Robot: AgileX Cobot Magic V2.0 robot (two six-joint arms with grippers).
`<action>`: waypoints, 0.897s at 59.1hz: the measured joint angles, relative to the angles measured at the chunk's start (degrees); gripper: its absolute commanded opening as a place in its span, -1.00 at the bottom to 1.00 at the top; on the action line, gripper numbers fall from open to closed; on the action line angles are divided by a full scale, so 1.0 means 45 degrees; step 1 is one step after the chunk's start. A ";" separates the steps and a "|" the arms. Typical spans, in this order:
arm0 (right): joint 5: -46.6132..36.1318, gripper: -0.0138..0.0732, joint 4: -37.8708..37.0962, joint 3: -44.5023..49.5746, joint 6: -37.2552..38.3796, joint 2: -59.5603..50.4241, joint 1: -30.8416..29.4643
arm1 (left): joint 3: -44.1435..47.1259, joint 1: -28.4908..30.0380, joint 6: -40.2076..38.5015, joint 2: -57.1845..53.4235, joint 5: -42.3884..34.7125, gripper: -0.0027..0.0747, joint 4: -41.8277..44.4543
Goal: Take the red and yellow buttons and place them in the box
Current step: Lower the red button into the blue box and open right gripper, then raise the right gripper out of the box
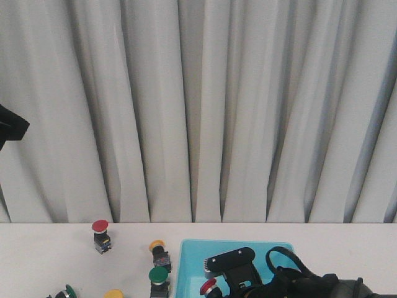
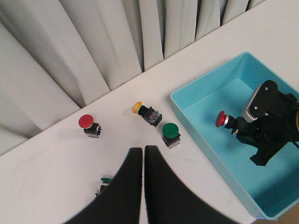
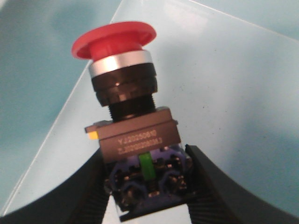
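Red button clamped in right fingers over the box (cyan), left fingers clenched, empty

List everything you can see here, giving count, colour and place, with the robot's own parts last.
red buttons: 2, red; one standing on table, one held over box
yellow buttons: 2, yellow; table, left of box
green buttons: 2, green; table, left of box
box: 1, cyan; table, right side
table: 1, white
curtain: 1, pale grey; behind table
left hand: 1, black; shut, empty, above table
right hand: 1, black; shut on red button
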 measured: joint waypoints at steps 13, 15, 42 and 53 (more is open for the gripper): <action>0.0064 0.29 0.0026 0.0000 -0.0183 0.0000 0.0000 | 0.0000 0.0000 0.0000 0.0000 0.0000 -0.95 0.0000; 0.0064 0.29 0.0026 0.0000 -0.0194 0.0000 0.0000 | 0.0000 0.0000 0.0000 0.0000 0.0000 -0.95 0.0000; 0.1679 0.27 -0.0226 -0.1396 -0.0375 -0.0833 0.0015 | 0.0000 0.0000 0.0000 0.0000 0.0000 -0.95 0.0000; 0.2406 0.24 -0.1732 -0.2853 -0.0437 -0.2760 0.0015 | 0.0000 0.0000 0.0000 0.0000 0.0000 -0.95 0.0000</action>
